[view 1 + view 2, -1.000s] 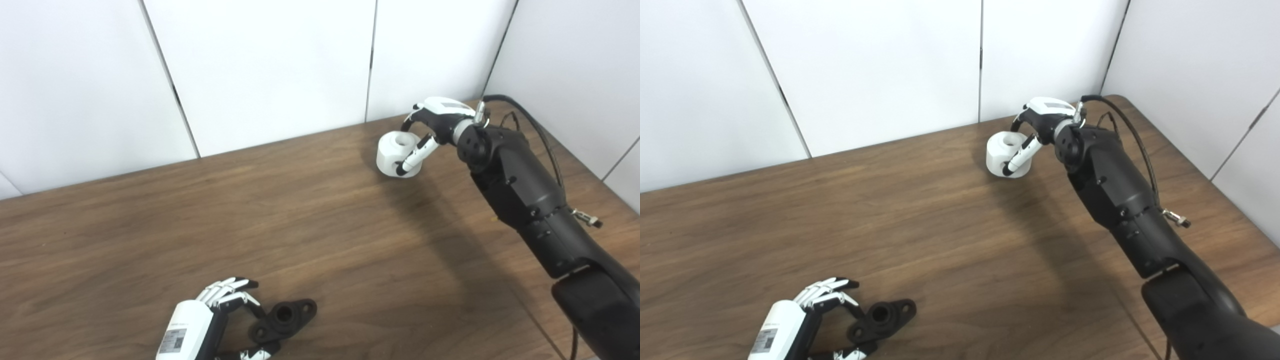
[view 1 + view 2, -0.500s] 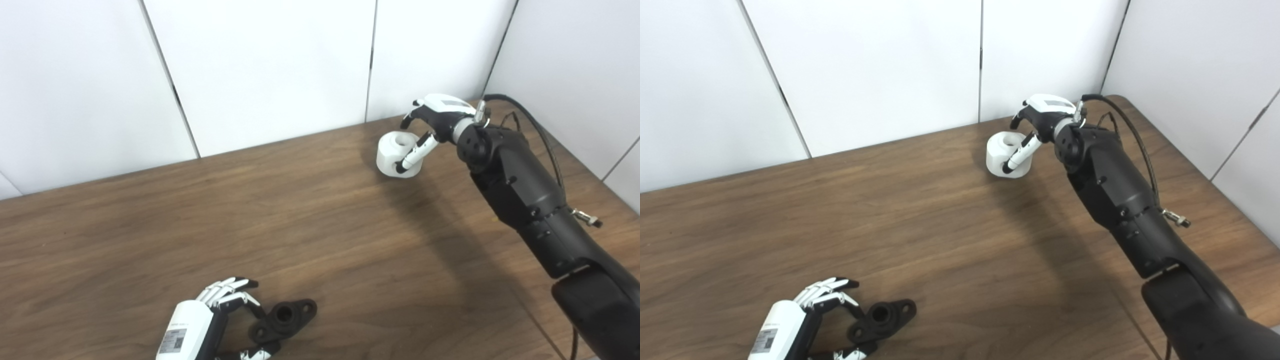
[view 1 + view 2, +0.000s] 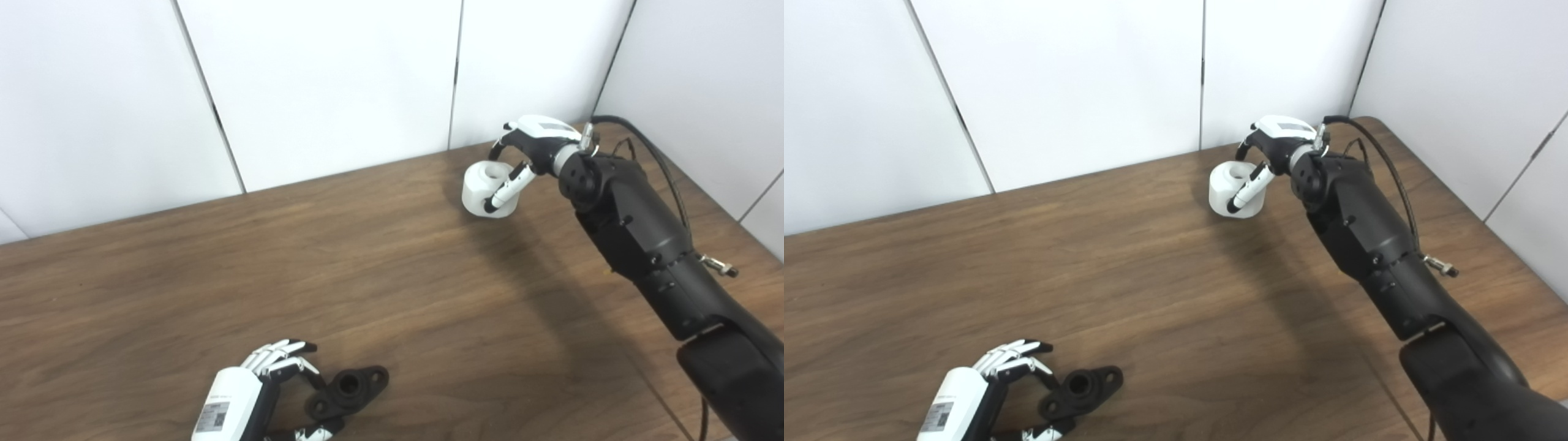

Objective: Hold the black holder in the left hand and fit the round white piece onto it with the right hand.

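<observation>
The round white piece (image 3: 484,188), a short cylinder with a hole in its top, stands on the table near the far right corner. My right hand (image 3: 525,153) is shut on it, thumb across its front side and fingers curled over its far rim. The black holder (image 3: 350,389), a flanged part with a round bore, lies flat near the table's front edge. My left hand (image 3: 263,386) rests just left of it and is open. Its fingers (image 3: 283,356) and thumb (image 3: 315,433) reach either side of the holder's left end; whether they touch it is unclear.
The brown wooden table (image 3: 380,275) is backed by white wall panels (image 3: 331,79) on the far and right sides. My black right forearm (image 3: 643,245) stretches over the table's right part, with a cable (image 3: 658,159) looping beside it.
The right hand's fingers rose a little off the white piece half a second ago and have curled back onto its rim. The left hand and the black holder have stayed still.
</observation>
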